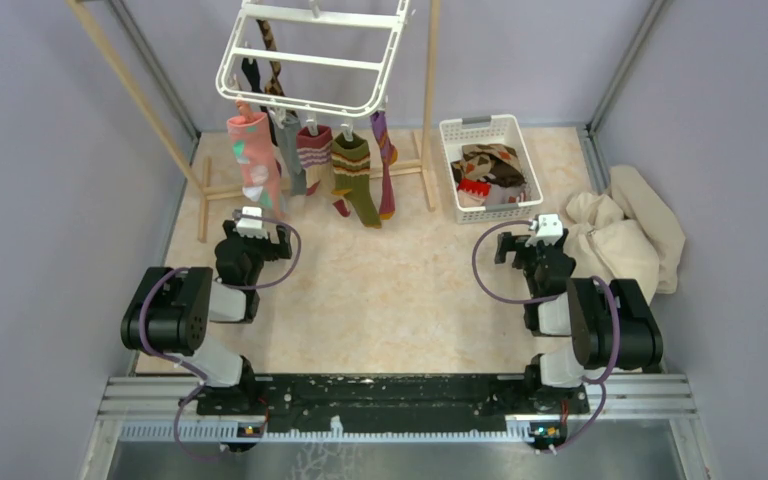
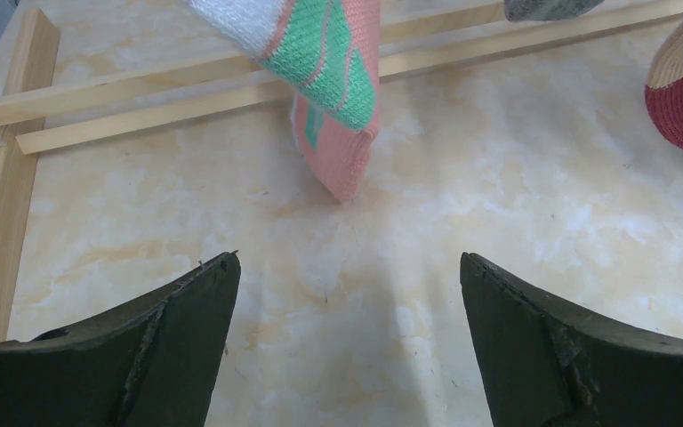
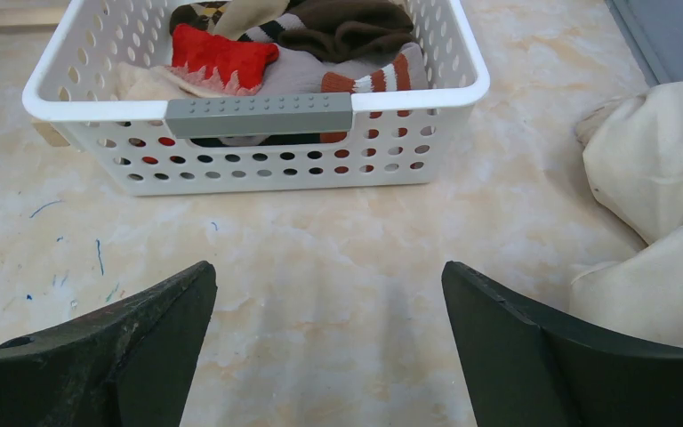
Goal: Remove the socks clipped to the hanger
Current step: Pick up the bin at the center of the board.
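Note:
The white hanger [image 1: 310, 55] hangs from the wooden rack at the back. Several socks dangle from its near rim: pink with mint patches [image 1: 253, 155], grey [image 1: 290, 150], maroon-striped [image 1: 314, 148], olive-striped [image 1: 353, 170] and purple [image 1: 384, 160]; darker ones [image 1: 252, 75] hang from its far side. My left gripper [image 1: 252, 228] sits just below the pink sock, open and empty. In the left wrist view the pink sock's toe [image 2: 338, 107] hangs ahead of the fingers [image 2: 178, 347]. My right gripper [image 1: 532, 240] is open and empty, facing the basket.
A white slotted basket [image 1: 454, 165] holding several socks stands at the back right; its grey handle [image 3: 258, 116] faces my right gripper. A big beige cloth heap [image 1: 625, 235] lies right of it. The wooden rack's floor bars [image 2: 187, 98] run behind the pink sock.

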